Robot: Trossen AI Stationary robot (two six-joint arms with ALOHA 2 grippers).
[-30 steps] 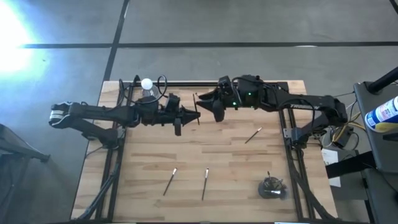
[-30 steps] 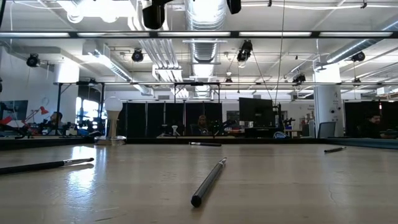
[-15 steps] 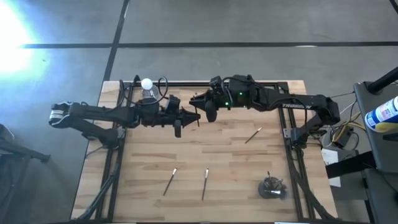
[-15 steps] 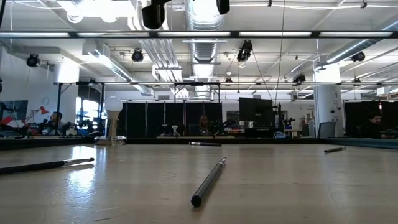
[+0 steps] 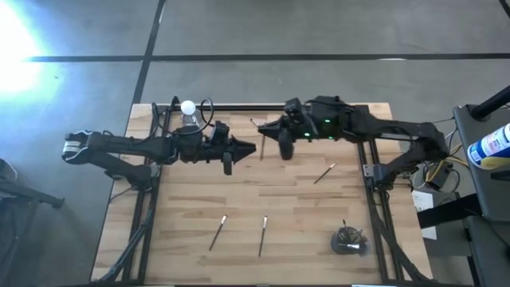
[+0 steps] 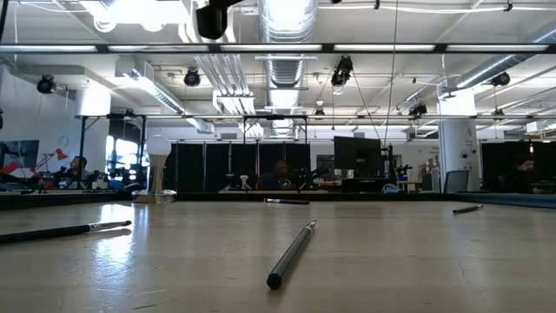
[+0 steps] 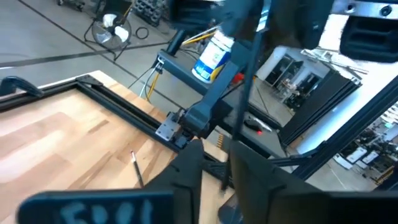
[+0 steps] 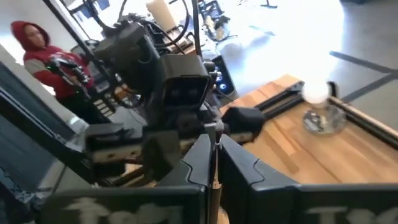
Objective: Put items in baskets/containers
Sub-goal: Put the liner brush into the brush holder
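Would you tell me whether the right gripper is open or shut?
Shut: the right gripper has its fingers pressed around a thin brush.

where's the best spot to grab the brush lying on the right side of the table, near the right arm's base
Probably at mid-handle, from straight above. That brush lies flat on the bare wood of the table, slanted, with nothing touching it. A thin stick is easiest pinched across its width, so the fingers should be turned to straddle the slant. The right gripper is shut on another brush, so that one must go in the cup first.
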